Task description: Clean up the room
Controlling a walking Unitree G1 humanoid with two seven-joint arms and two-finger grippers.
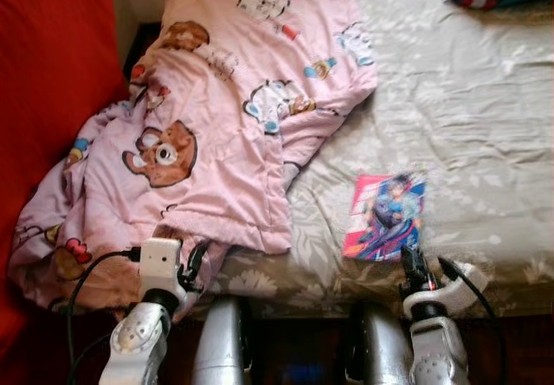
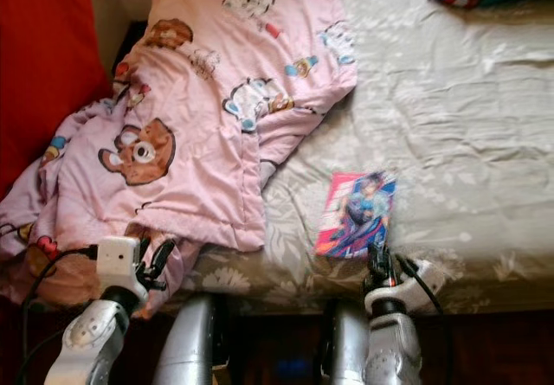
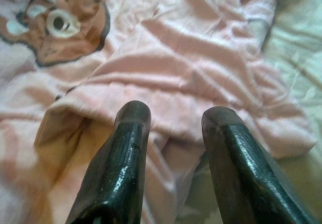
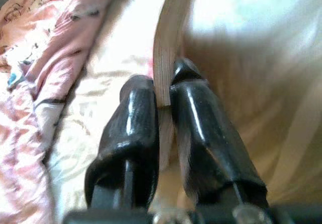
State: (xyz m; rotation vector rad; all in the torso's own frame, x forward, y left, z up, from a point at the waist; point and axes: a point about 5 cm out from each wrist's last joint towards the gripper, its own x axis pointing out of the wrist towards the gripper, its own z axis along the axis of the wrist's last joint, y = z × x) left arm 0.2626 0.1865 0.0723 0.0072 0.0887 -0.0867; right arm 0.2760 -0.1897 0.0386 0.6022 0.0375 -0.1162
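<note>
Soft daylight, overexposed right, blurry

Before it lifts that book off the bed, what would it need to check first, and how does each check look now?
1. Right gripper shut on book: ok.
2. Hold sits at the book's near edge, not its middle: cannot tell if firm enough.
3. Book free of the pink blanket: ok.
4. Left gripper open over the blanket, holding nothing: ok.
5. Place to put the book: cannot tell.
</note>
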